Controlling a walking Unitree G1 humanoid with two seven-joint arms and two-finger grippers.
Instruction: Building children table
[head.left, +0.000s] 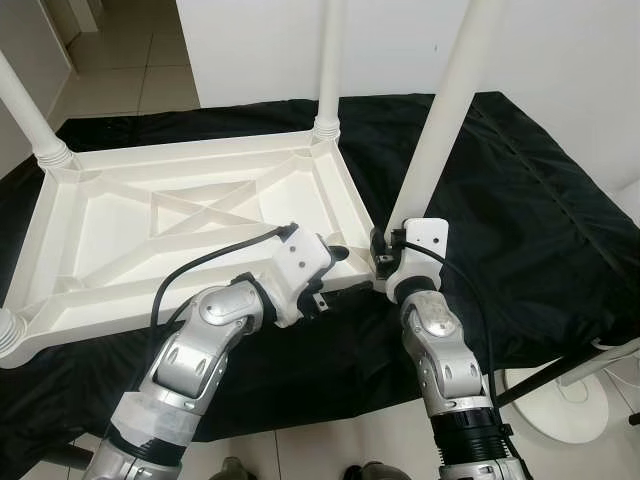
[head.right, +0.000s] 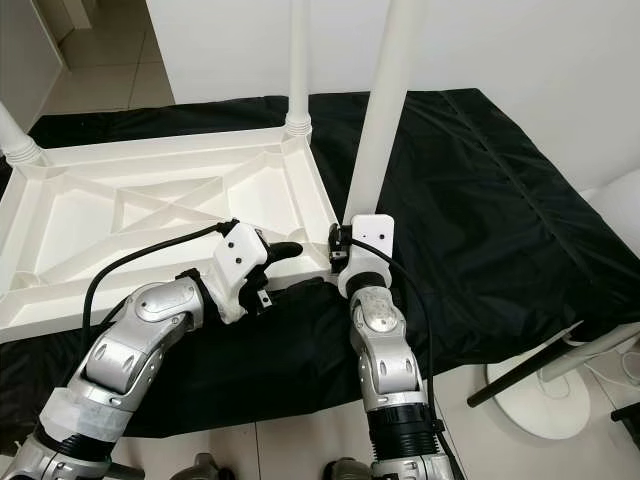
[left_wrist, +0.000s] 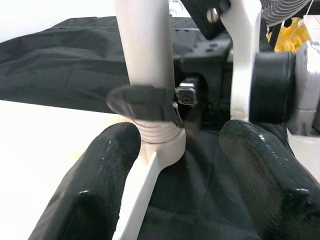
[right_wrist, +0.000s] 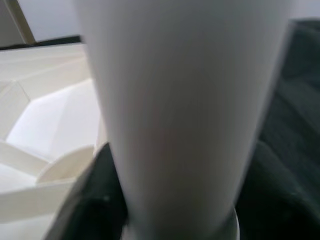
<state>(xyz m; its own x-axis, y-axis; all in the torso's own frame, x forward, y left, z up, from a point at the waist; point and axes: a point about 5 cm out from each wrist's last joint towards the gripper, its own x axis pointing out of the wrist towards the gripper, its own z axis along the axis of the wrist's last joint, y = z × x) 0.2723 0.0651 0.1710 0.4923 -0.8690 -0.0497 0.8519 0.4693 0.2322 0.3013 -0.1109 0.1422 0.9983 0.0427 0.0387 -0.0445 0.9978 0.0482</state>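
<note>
One white tabletop (head.left: 190, 215) is lying upside down on a black cloth (head.left: 520, 210), four legs standing in it. Right gripper (head.left: 385, 262) is clamping the near-right leg (head.left: 445, 110). Left gripper (head.left: 335, 262) is gaping wide at that corner.

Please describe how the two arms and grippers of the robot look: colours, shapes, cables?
Both arms are silver metal with rounded joints. The left gripper and right gripper each have a white blocky housing and two thick black fingers. A black cable loops along each arm, and pale wrapping covers the left upper arm.
</note>
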